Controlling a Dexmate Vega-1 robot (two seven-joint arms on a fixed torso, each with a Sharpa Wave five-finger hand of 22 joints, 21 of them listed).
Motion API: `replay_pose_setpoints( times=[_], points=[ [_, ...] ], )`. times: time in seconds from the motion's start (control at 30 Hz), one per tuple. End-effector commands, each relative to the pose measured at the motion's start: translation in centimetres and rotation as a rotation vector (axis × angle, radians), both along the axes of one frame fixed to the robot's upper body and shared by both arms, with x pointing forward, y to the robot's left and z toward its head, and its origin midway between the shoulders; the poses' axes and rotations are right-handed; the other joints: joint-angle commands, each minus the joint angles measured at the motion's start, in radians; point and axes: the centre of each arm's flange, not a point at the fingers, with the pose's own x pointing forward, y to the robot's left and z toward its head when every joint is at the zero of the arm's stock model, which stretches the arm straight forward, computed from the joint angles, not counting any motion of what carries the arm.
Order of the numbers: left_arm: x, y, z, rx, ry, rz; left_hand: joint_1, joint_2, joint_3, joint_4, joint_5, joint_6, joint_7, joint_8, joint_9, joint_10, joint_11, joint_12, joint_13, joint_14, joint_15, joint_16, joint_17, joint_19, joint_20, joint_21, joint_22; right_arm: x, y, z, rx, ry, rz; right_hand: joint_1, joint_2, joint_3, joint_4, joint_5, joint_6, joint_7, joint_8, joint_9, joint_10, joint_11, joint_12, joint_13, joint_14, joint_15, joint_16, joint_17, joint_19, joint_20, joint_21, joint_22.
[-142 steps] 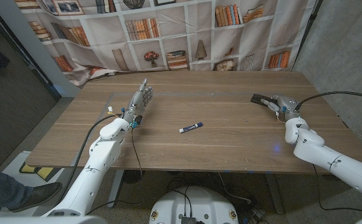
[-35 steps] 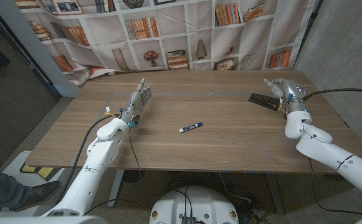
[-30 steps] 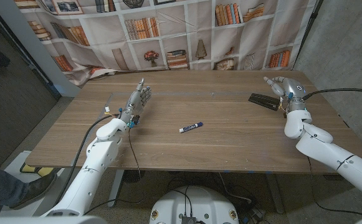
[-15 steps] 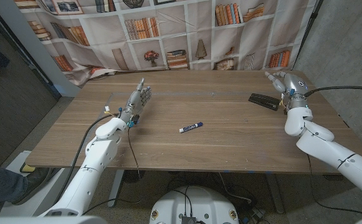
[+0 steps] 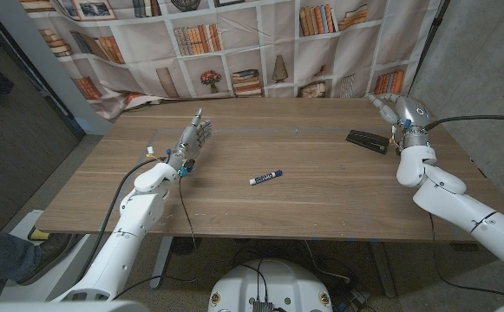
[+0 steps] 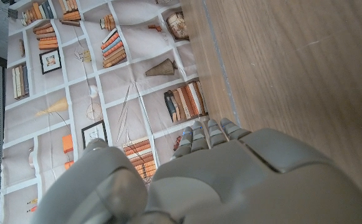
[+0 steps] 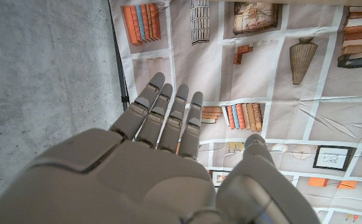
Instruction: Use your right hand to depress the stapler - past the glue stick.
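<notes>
Head view showed the black stapler (image 5: 367, 139) lying flat on the wooden worktop (image 5: 321, 199) near its far right corner, well apart from the glue stick (image 5: 266, 178), which lay on its side near the middle of the worktop. The right hand (image 5: 394, 111) was raised above and just beyond the stapler, not touching it, its fingers (image 5: 375, 101) extended and spread, holding nothing. In the right wrist view the same hand (image 7: 149, 162) showed its back, fingers (image 7: 168, 112) straight and side by side, pointing toward the bookshelf-printed backdrop (image 7: 280, 68) and a grey wall (image 7: 43, 74).

The left hand (image 5: 191, 143) stood over the left part of the worktop, fingers reaching toward the far edge, with nothing in its grasp; whether it touched the wood could not be told. The left wrist view showed that hand (image 6: 230, 174) from behind, fingers (image 6: 209, 134) straight and together, the wood grain on 1 side and the backdrop (image 6: 75, 74) on the other. The backdrop (image 5: 234, 52) hung behind the worktop in the head view.
</notes>
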Motion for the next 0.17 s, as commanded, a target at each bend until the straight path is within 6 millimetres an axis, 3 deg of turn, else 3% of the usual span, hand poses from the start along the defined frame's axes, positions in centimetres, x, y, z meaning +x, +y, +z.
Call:
replay_pose_setpoints(
  times=[0.03,0.17],
  points=[
    [-0.21,0.55,0.01,-0.008,-0.014,0.013,0.007,0.005,-0.005,0.004,-0.003,0.006,0.002,-0.003,0.004,0.005,-0.001,-0.005,0.001,0.004,-0.001,0.000,0.003,-0.003,0.007,-0.002,0.002,-0.11,0.50,0.00,0.001,-0.019,0.009,-0.001,-0.005,-0.001,0.002,0.002,0.004,0.005,0.003,0.003,0.002,-0.001,0.007,0.002,-0.001,-0.005,0.006,0.001,-0.004,-0.032,-0.003,0.003],
    [-0.18,0.57,0.05,-0.008,-0.017,0.010,0.007,0.005,-0.006,0.004,-0.003,0.005,0.002,-0.003,0.004,0.005,-0.001,-0.005,0.001,0.004,-0.002,0.000,0.003,-0.003,0.007,-0.002,0.002,-0.15,0.65,-0.01,0.003,-0.021,0.011,-0.001,-0.004,-0.001,0.002,0.002,0.005,0.005,0.003,0.003,0.003,-0.001,0.008,0.002,0.002,-0.006,0.007,0.001,-0.003,-0.033,-0.003,0.003]
  ],
)
